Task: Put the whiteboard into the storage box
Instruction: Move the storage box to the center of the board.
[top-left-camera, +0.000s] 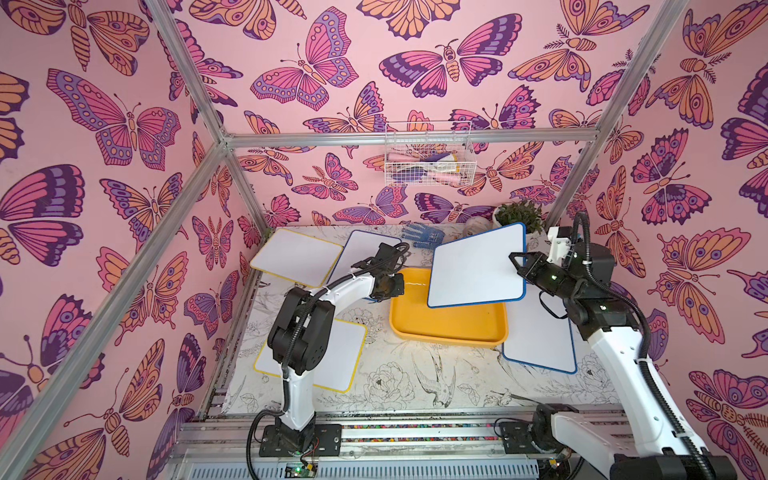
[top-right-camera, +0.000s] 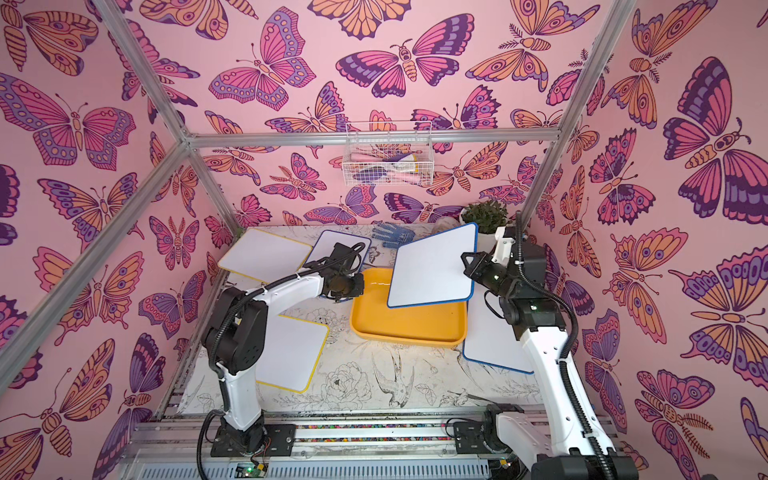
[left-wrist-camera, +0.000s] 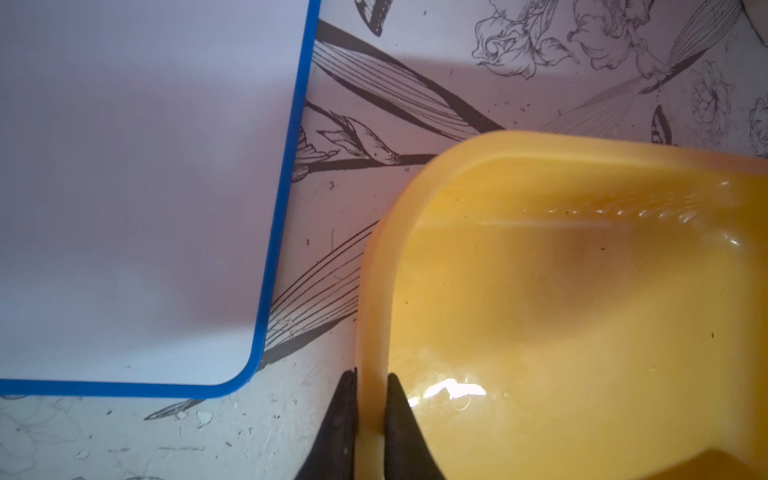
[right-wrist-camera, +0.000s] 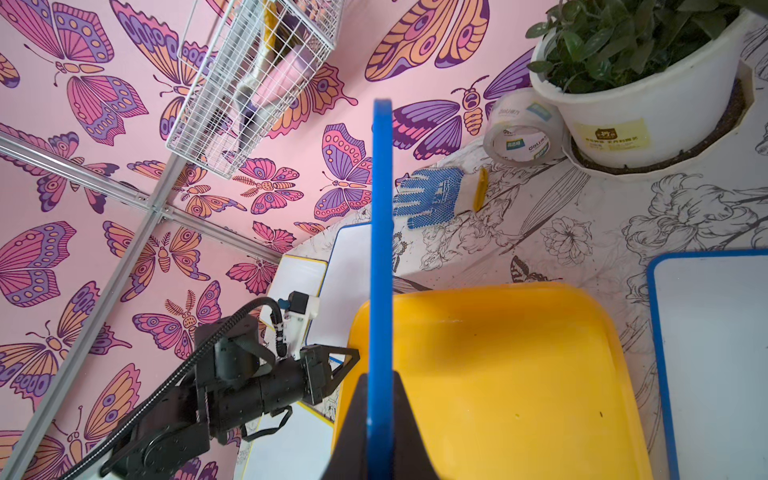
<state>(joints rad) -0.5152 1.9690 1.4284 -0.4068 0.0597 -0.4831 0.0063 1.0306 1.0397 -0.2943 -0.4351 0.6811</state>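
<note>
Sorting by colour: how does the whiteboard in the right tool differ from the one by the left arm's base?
The held whiteboard is blue-edged, the lying whiteboard yellow-edged. The right tool holds the held whiteboard tilted over the storage box; the lying whiteboard rests flat. Both are blank.

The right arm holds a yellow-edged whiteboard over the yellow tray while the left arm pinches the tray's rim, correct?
Not quite. The whiteboard has a blue edge, not yellow; the right wrist view shows it edge-on. The rest stands: the right tool holds it over the yellow tray, and the left tool pinches the tray's rim.
</note>
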